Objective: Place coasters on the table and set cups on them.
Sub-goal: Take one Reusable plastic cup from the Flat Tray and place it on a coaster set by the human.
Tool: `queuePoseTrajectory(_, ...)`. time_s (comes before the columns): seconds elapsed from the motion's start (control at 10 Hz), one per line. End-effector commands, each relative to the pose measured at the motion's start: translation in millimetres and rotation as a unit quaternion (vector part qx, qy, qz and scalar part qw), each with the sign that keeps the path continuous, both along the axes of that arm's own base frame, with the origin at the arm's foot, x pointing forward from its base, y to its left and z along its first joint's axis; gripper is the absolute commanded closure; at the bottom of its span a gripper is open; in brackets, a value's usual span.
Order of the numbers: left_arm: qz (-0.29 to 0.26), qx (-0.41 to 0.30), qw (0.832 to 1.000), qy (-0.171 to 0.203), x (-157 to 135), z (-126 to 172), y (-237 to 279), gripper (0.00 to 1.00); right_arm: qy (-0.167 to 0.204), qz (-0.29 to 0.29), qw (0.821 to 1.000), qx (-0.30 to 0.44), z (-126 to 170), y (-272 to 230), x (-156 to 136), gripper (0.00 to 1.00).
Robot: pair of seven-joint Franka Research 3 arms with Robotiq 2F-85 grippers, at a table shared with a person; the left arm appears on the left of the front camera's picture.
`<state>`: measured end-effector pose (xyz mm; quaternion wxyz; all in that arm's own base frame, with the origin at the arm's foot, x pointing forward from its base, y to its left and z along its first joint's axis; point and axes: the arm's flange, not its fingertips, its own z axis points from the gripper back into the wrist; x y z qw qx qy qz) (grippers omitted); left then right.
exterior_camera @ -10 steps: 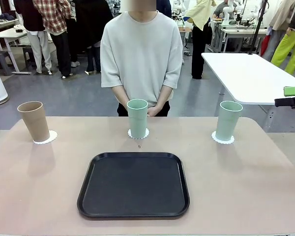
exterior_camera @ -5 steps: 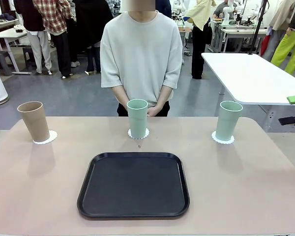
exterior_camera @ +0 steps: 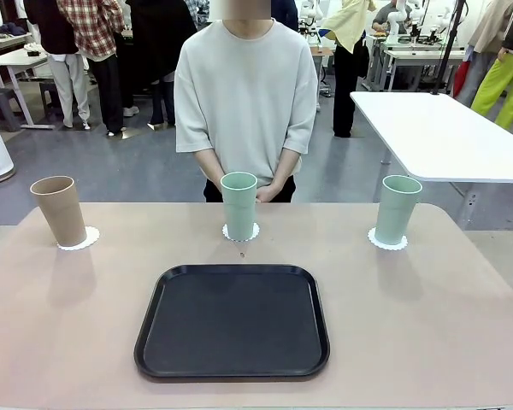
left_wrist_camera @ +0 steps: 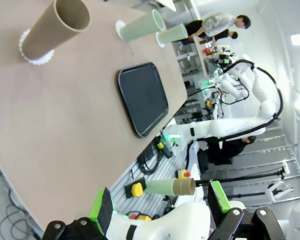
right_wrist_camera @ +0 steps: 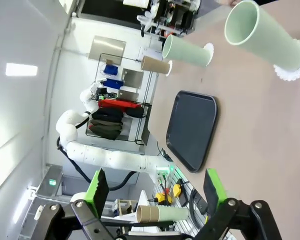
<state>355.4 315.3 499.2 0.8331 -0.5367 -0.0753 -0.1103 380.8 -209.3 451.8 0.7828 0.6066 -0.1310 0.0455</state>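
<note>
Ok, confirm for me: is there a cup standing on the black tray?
No, the black tray holds nothing; all three cups stand on coasters beyond it.

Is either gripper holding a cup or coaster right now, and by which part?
Nothing is held. The left gripper and right gripper both stand open with empty jaws, off the table.

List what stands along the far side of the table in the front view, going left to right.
Tan-brown cup on its coaster → middle mint cup on its coaster, just in front of the person's hands → right mint cup on its coaster.
</note>
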Motion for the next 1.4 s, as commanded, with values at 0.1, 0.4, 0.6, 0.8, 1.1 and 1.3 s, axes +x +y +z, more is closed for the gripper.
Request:
queuePoseTrajectory(0.1,-0.001,-0.002,1.0,-0.001,-2.1,2.3,-0.7,0.0,0.004,0.006,1.0,-0.004,-2.2,4.5,1.2,0.0)
queuePoseTrajectory(0.4,-0.001,-0.002,1.0,-0.001,-2.1,2.3,-0.7,0.0,0.004,0.006,1.0,-0.004,-2.2,4.5,1.2,0.0)
queuePoseTrajectory(0.6,-0.001,-0.002,1.0,-0.001,-2.1,2.3,-0.7,0.0,0.004,0.006,1.0,-0.004,-2.2,4.5,1.2,0.0)
queuePoseTrajectory(0.8,-0.001,-0.002,1.0,-0.001,-2.1,2.3,-0.7,0.0,0.004,0.006,1.0,-0.004,-2.2,4.5,1.2,0.0)
queuePoseTrajectory(1.1,-0.001,-0.002,1.0,-0.001,-2.1,2.3,-0.7,0.0,0.004,0.006,1.0,-0.004,-2.2,4.5,1.2,0.0)
queuePoseTrajectory(1.3,-0.001,-0.002,1.0,-0.001,-2.1,2.3,-0.7,0.0,0.004,0.006,1.0,-0.004,-2.2,4.5,1.2,0.0)
